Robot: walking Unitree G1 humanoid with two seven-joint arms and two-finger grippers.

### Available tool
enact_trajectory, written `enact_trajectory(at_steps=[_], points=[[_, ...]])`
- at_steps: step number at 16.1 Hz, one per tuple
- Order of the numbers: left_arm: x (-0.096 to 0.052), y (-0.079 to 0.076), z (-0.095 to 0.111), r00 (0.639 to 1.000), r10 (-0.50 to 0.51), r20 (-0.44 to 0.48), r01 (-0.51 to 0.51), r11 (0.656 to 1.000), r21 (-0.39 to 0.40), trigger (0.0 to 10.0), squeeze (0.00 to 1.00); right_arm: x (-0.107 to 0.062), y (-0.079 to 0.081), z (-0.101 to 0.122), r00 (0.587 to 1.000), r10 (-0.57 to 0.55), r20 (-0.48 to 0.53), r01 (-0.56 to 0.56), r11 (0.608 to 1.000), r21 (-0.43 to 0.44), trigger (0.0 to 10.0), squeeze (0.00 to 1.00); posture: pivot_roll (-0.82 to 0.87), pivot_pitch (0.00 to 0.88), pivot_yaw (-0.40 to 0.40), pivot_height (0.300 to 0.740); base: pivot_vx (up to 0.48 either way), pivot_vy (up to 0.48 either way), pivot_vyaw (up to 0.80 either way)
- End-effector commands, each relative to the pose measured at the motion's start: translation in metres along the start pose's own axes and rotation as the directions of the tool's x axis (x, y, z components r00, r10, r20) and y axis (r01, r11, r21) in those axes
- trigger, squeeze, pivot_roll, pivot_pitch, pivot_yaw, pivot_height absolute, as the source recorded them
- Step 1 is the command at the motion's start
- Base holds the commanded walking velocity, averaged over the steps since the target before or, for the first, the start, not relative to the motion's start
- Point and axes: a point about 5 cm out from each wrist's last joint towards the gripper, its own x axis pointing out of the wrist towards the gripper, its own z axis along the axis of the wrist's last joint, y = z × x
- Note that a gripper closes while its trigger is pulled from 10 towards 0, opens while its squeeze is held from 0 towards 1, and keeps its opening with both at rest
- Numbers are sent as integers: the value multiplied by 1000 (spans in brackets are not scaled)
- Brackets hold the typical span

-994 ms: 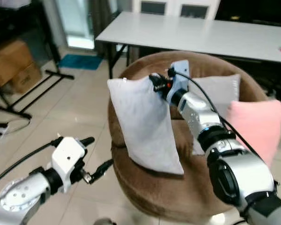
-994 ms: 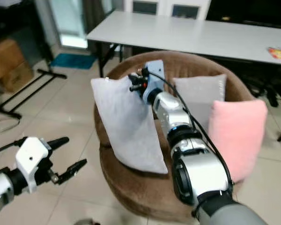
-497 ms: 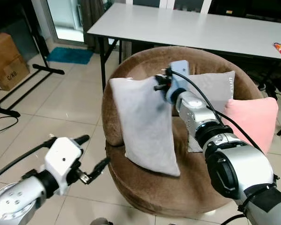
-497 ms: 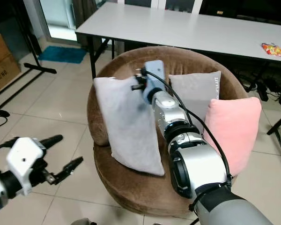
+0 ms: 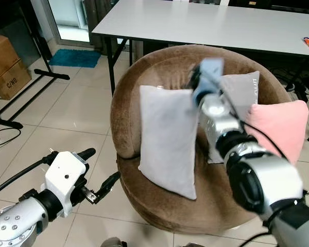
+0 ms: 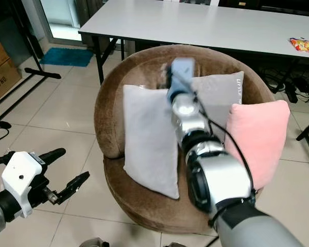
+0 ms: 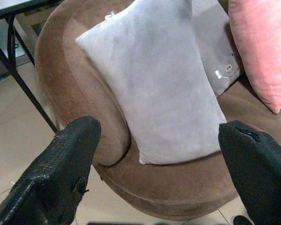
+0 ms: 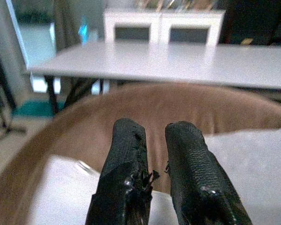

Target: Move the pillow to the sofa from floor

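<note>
A light grey pillow (image 5: 167, 139) stands on end in the round brown sofa chair (image 5: 129, 123) and leans toward its back. My right gripper (image 8: 154, 129) hovers at the pillow's upper right corner, blurred in the eye views. Its fingers are pressed almost together with nothing between them, and the pale pillow lies just below them. My left gripper (image 5: 100, 166) is open, high over the floor left of the chair. In the left wrist view the pillow (image 7: 159, 89) sits between the widely spread fingers (image 7: 61, 173).
A darker grey pillow (image 5: 242, 90) and a pink pillow (image 5: 280, 126) rest against the chair's back right. A white table (image 5: 206, 23) stands behind the chair. Cardboard boxes (image 5: 5, 64) and a black stand's legs (image 5: 20, 98) are at the left on the tiled floor.
My right gripper has swung right and off the pillow's top corner. The pillow has settled more upright on the seat. The left arm has hardly moved.
</note>
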Motion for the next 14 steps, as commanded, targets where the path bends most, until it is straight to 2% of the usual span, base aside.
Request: enact_trajectory(at_steps=[1, 3, 6, 8, 9, 10, 11, 12, 13, 14], points=[[0, 2, 0, 1000, 16, -4, -16, 1000, 8, 10000, 0, 5, -6, 17, 998, -23, 52, 20, 999, 44, 10000, 0, 30, 42, 7, 740, 0, 0, 0], [6, 9, 0, 999, 38, 2, -38, 999, 19, 10000, 0, 9, -13, 34, 995, -34, 96, 27, 997, 74, 10000, 0, 8, 19, 23, 740, 0, 0, 0], [21, 20, 3, 997, 78, 24, -78, 996, 38, 10000, 0, 10, -21, 36, 994, -19, 111, 11, 997, 80, 10000, 0, -10, 0, 38, 740, 0, 0, 0], [27, 21, -1, 991, 130, 18, -130, 991, -16, 10000, 0, 5, -19, 21, 991, 101, 86, -110, 988, 112, 10000, 0, -30, 0, 40, 740, 0, 0, 0], [35, 23, -8, 982, 188, 0, -188, 979, -73, 10000, 0, 0, -19, 4, 988, 147, 52, -152, 981, 117, 10000, 0, -44, 0, 41, 740, 0, 0, 0], [43, 18, -12, 969, 246, -9, -245, 964, -99, 10000, 0, -14, -30, -25, 994, 107, 21, -109, 984, 139, 10000, 0, -49, 0, 41, 740, 0, 0, 0], [46, 16, -12, 967, 253, -10, -253, 962, -102, 10000, 0, -20, -34, -36, 996, 90, 6, -90, 986, 144, 10000, 0, -51, 0, 40, 740, 0, 0, 0], [49, 8, -15, 971, 239, -15, -239, 966, -97, 10000, 0, -36, -46, -57, 999, 42, -34, -36, 985, 166, 10000, 1000, -65, 0, 38, 740, 0, 0, 0], [53, 1, -21, 972, 233, -24, -234, 967, -103, 10000, 0, -72, -62, -76, 998, 1, -67, 9, 989, 149, 10000, 1000, -91, 0, 43, 740, 0, 0, 0], [53, 1, -21, 972, 233, -24, -234, 967, -103, 10000, 0, -72, -62, -76, 998, 1, -67, 9, 989, 149, 10000, 1000, -91, 0, 43, 740, 0, 0, 0]])
